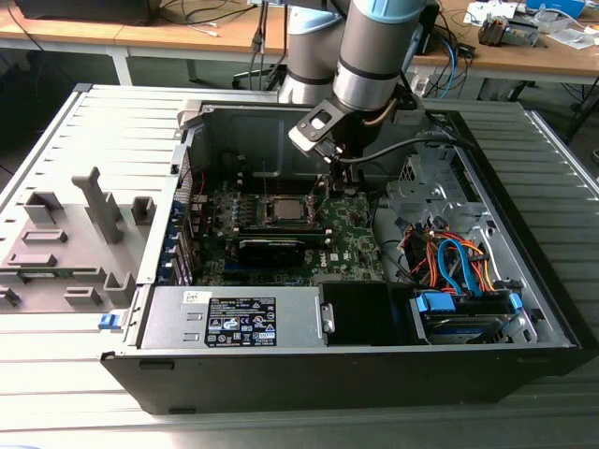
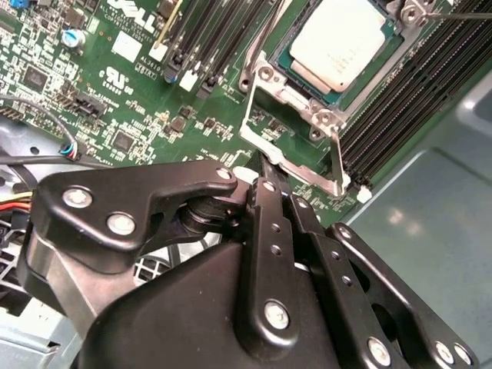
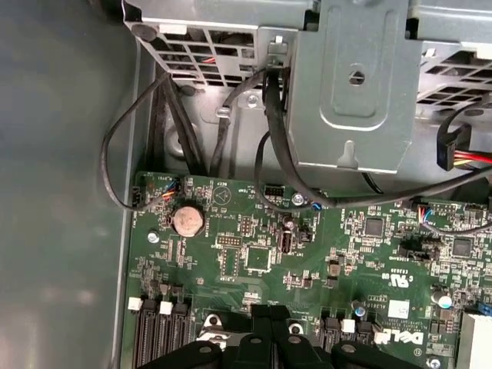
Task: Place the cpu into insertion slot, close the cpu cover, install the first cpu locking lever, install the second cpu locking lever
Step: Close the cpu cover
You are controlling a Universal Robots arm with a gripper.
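Observation:
The cpu (image 2: 338, 42), a pale silver square, lies seated in the insertion slot (image 2: 290, 94) on the green motherboard; in the exterior view the slot (image 1: 284, 211) is mid-board inside the open case. The silver cpu cover (image 2: 296, 165) (image 1: 315, 201) stands raised off the slot, a thin frame leaning towards the arm. My black gripper (image 2: 260, 175) is shut, and its tips meet right at the cover's free edge. It hangs just to the exterior view's right of the slot (image 1: 329, 187). A thin wire locking lever (image 2: 457, 11) sticks out past the slot's far corner.
Black memory slots (image 2: 415, 100) flank the socket. A long black card (image 1: 271, 248) lies in front of it, with a power supply (image 1: 234, 318) nearer. Coloured cables and a drive cage (image 1: 459, 267) fill the exterior view's right. A grey metal bay (image 3: 354, 84) overhangs the board edge.

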